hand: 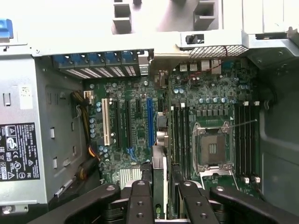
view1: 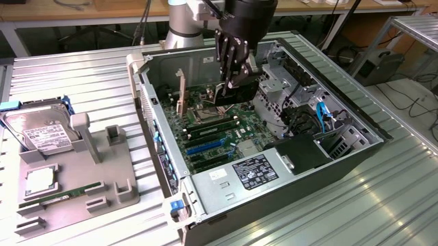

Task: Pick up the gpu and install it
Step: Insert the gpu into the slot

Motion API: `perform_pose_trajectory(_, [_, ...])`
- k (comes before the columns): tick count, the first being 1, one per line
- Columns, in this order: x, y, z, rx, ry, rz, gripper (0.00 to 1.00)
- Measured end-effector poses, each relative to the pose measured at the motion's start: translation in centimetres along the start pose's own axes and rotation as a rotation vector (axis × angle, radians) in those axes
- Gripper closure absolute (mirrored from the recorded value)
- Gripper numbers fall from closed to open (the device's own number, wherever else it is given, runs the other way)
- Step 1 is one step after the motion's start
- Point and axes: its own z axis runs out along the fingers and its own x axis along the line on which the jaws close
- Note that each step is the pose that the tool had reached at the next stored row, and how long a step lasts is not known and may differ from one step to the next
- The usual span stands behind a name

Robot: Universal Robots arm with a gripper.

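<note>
My gripper [view1: 233, 84] hangs inside the open computer case [view1: 161, 154], shut on the gpu [view1: 239, 93], whose black shroud shows below the fingers [view1: 231, 56]. The card is held on edge above the green motherboard [view1: 219, 128], apart from it. In the wrist view the gpu [hand: 159, 170] appears edge-on between the two black fingers [hand: 140, 200], its silver bracket end pointing toward the case's rear slot openings. It lies roughly in line with, just beside, the blue expansion slot [hand: 150, 121]. A white slot [hand: 105, 121] and black slots lie further toward the power supply.
A CPU socket [hand: 212, 147] and RAM slots [hand: 245, 140] flank the card. The power supply [view1: 253, 171] and drive cage [view1: 277, 84] wall in the board. At the exterior view's left, a grey fixture [view1: 110, 169] holds a hard drive [view1: 38, 130], CPU [view1: 41, 179] and RAM stick [view1: 55, 197].
</note>
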Motion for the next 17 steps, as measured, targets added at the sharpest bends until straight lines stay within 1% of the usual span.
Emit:
perform_pose_trajectory(4, [0.1, 0.03, 1.0, 0.0, 0.0001, 0.0, 0.74])
perform_pose_trajectory(7, [0.3, 0.01, 1.55, 0.0, 0.0, 0.0, 0.74])
perform_pose_trajectory(11, [0.9, -0.01, 2.28, 0.0, 0.0001, 0.0, 0.74])
perform_pose_trajectory(15, [1.6, 0.08, 3.35, 0.0, 0.0001, 0.0, 0.74])
perform_pose_trajectory(17, [1.8, 0.14, 3.71, 0.0, -0.0001, 0.0, 0.74])
